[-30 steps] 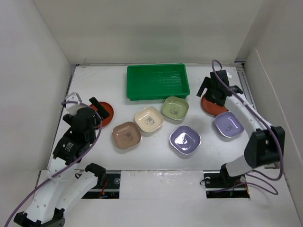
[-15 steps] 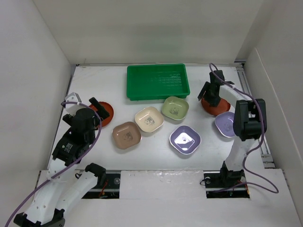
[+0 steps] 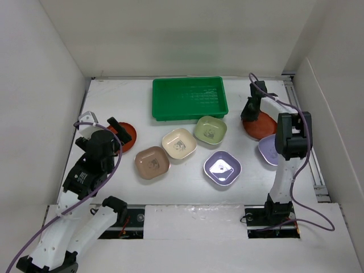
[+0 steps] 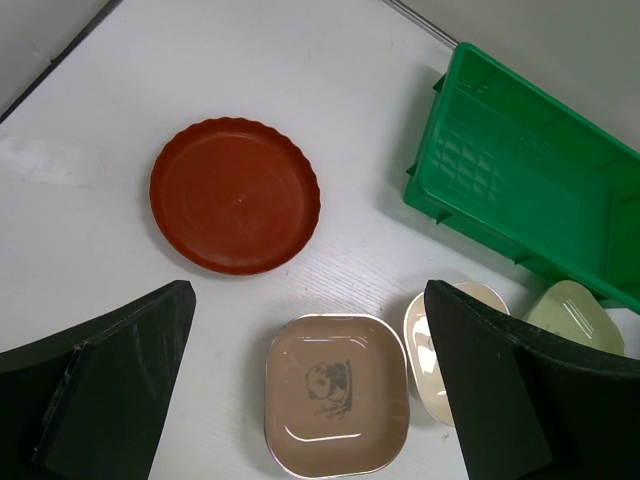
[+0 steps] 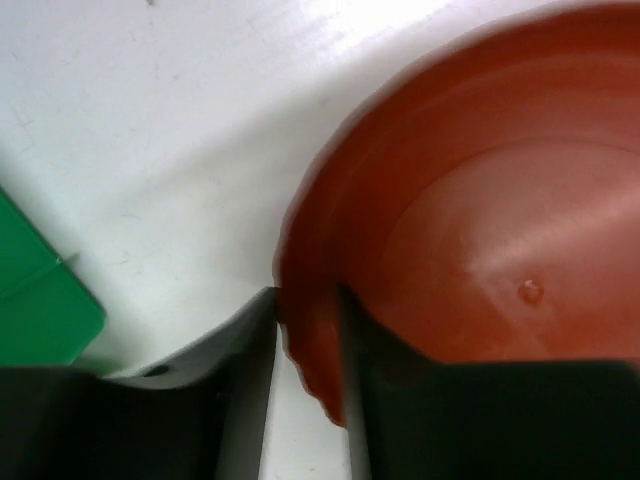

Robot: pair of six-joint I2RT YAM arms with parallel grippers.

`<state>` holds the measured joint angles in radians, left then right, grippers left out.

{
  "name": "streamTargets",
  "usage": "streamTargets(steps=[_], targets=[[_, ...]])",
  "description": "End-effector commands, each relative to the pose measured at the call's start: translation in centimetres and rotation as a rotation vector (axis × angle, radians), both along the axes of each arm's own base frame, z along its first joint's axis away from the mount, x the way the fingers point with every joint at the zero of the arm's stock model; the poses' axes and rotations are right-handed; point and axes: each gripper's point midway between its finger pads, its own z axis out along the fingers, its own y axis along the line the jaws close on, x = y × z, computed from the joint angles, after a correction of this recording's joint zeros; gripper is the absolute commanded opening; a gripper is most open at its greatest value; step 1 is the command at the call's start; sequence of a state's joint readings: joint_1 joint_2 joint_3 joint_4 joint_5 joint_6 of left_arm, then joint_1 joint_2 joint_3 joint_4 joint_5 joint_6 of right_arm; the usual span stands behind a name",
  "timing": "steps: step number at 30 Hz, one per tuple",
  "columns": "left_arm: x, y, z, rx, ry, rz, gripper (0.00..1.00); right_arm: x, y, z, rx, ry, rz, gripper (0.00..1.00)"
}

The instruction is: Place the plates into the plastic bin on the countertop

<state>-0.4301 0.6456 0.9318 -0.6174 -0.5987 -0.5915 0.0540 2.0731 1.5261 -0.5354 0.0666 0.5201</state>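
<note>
- Left claw (image 4: 308, 292) spread wide above bench (image 4: 300, 60).
- Red plate (image 4: 235, 196) upper left.
- Pinkish-brown plate (image 4: 337, 394), cream plate (image 4: 425, 340), olive plate (image 4: 565, 315) below green bin (image 4: 530, 190).

Glossy moulded green plastic bin (image 4: 520, 180) with ribbed floor, smooth semi-gloss round red plate (image 5: 480, 220), shiny glazed-looking pinkish-brown plate (image 4: 337, 393), matte white countertop (image 4: 250, 60) with faint grain

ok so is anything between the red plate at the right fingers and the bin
Nothing visible: bare countertop runs from the red plate to the bin's right end. The olive plate lies just off that line, by the bin's front corner.
</note>
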Motion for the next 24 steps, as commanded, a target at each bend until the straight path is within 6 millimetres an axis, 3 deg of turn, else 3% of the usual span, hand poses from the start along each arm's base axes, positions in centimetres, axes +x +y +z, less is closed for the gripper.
streamTargets(steps=[1,3,4,7,8,11,13,14,17,18,19,20,21,22,24], targets=[[0.3,0.0,0.8,-0.009,-0.036,0.000,1.00,1.5,-0.9,1.2,-0.018,-0.025,-0.007,0.26],[0.2,0.0,1.0,-0.013,-0.045,0.000,1.00,1.8,-1.4,0.4,-0.023,-0.002,-0.009,0.13],[0.2,0.0,1.0,-0.013,-0.045,0.000,1.00,2.5,-2.1,1.0,-0.038,-0.012,-0.013,0.00],[0.2,0.0,1.0,-0.013,-0.045,0.000,1.00,3.4,-2.9,0.8,-0.087,0.002,-0.013,0.00],[0.2,0.0,1.0,-0.013,-0.045,0.000,1.00,4.8,-3.2,2.3,-0.101,-0.044,-0.023,0.00],[0.3,0.1,0.9,-0.006,-0.038,0.008,1.00,6.7,-3.4,4.8,-0.112,-0.113,-0.024,0.00],[0.5,0.2,0.7,-0.007,-0.034,0.021,1.00,7.7,-2.9,8.1,-0.088,-0.198,-0.015,0.00],[0.5,0.2,0.3,0.001,-0.016,0.021,1.00,8.0,-2.0,9.5,-0.078,-0.229,0.003,0.00],[0.8,0.2,0.0,0.009,0.006,0.033,1.00,9.7,0.2,16.4,-0.081,-0.391,0.052,0.00],[0.8,0.2,0.0,0.009,0.006,0.033,1.00,10.1,2.5,19.4,-0.077,-0.448,0.096,0.00],[0.9,0.3,-0.1,0.017,0.013,0.041,1.00,10.1,3.3,21.1,-0.102,-0.477,0.124,0.00],[1.0,0.2,-0.3,0.021,0.021,0.041,1.00,10.3,4.5,22.1,-0.113,-0.494,0.150,0.00],[1.0,0.2,-0.3,0.021,0.021,0.041,1.00,9.9,7.0,22.9,-0.113,-0.498,0.207,0.00],[1.2,0.2,-0.5,0.025,0.029,0.041,1.00,10.2,8.4,25.8,-0.113,-0.564,0.237,0.00],[1.2,0.2,-0.5,0.025,0.029,0.041,1.00,10.3,11.2,25.8,-0.134,-0.573,0.317,0.00]])
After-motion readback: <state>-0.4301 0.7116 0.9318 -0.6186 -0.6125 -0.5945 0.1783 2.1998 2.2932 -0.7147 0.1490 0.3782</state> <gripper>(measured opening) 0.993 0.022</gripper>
